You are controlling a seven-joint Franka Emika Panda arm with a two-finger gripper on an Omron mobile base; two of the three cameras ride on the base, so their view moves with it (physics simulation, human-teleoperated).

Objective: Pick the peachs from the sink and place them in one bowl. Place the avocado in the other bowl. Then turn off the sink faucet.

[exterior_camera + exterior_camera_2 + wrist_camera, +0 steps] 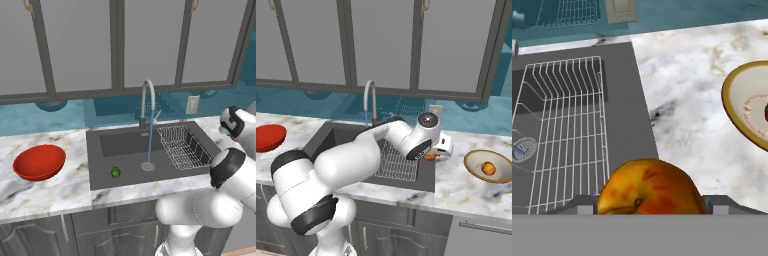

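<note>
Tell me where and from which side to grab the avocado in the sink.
Take the avocado across its narrow middle, coming straight down from above. It lies alone on the flat floor of the sink, left of the drain and the water stream, clear of the wire rack, so a top approach looks unobstructed.

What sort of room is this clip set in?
A rendered home kitchen, by the look of it: a dark sink with a running faucet set into a marble counter, a wire rack in the basin, and glass-fronted cabinets above.
</note>
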